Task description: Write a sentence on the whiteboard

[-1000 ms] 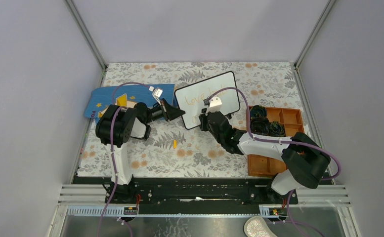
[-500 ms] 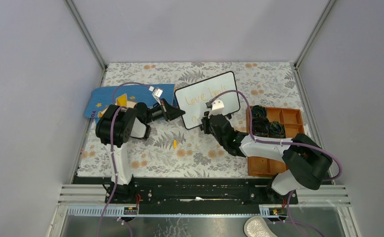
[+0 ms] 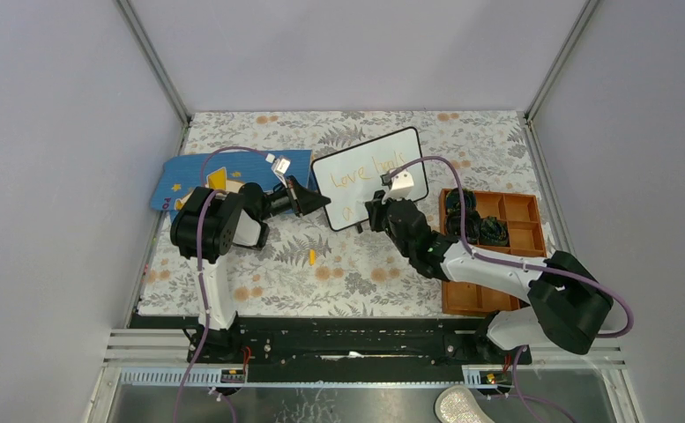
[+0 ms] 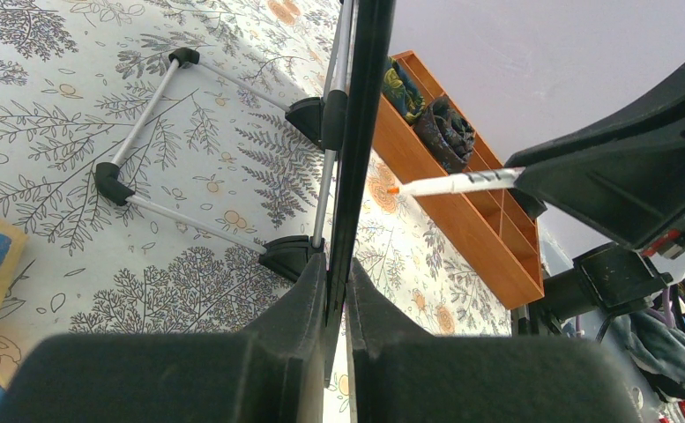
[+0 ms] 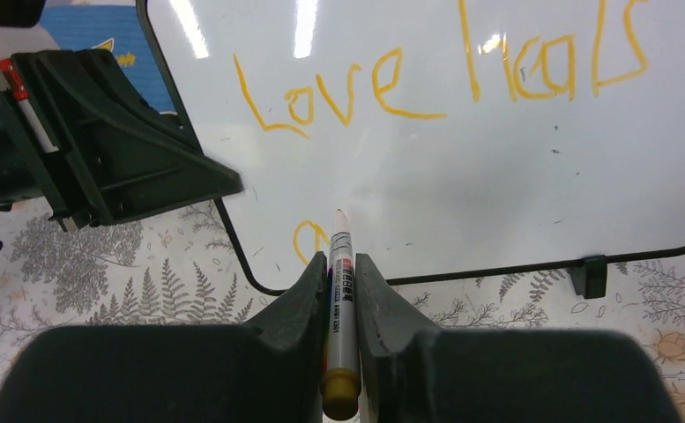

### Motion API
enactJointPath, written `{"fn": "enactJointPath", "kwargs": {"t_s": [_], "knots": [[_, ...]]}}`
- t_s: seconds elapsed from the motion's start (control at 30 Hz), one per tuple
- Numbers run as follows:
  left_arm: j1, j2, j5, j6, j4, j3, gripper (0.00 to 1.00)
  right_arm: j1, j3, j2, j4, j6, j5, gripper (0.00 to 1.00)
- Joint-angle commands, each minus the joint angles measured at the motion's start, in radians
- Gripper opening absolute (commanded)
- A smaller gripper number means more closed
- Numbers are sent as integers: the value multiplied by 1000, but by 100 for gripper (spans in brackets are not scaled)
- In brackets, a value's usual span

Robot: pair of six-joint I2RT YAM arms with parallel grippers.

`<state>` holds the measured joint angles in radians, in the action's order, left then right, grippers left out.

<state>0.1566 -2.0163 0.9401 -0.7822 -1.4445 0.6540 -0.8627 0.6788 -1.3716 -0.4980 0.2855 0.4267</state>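
On the whiteboard [image 5: 515, 194], the sentence [image 3: 367, 173] reads "Love heals" in orange, with one lone letter below it. I see the board standing mid-way across the desk [image 3: 347, 282] (propped on its little feet). My left gripper [image 4: 337, 273] has its jaws clamped on the frame's left edge. The right gripper [image 5: 341, 263] pinches a marker [image 5: 342, 291] between its jaws, tip just short of the surface.

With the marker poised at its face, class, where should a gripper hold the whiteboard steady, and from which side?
Pinch the whiteboard by its thin left edge, coming in from the left, one finger in front and one behind. It stands propped on wire feet, and the right gripper with the marker needs the face. The left gripper grips there now.
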Motion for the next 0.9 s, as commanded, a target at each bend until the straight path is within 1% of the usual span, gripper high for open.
{"fn": "enactJointPath", "kwargs": {"t_s": [0.0,0.2,0.37,0.87], "knots": [[12,8,19,-1,65,-10,0,26,57,9,-28,8,3,0],[12,8,19,0,65,-10,0,27,74,-23,-67,7,-44,0],[13,8,19,1,67,-10,0,27,98,-55,-52,10,-64,0],[14,5,19,3,72,-9,0,27,122,-112,-28,22,-32,0]]}}
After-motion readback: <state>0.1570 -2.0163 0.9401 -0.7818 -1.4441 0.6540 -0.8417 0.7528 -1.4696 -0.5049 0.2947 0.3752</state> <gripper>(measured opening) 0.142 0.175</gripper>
